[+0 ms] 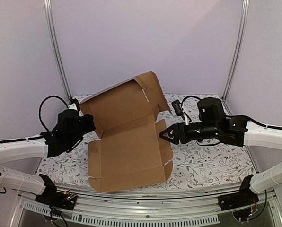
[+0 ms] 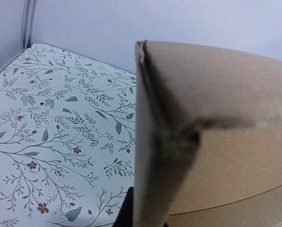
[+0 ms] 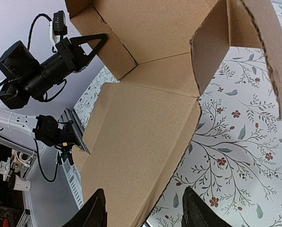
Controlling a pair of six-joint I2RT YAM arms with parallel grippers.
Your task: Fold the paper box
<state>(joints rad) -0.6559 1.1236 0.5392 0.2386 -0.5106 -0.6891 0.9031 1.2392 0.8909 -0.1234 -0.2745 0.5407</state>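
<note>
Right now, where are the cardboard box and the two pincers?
paper box (image 1: 127,151): top view, its flat base panel.
left pincer (image 1: 90,123): top view, tips at the box's left flap.
right pincer (image 1: 163,134): top view, between its open tips.

One paper box; two arms; one table.

The left arm reaches in from the frame's middle left, its left pincer closed tight. The right arm stretches in from the middle right, its right pincer pointing left, jaws parted.
</note>
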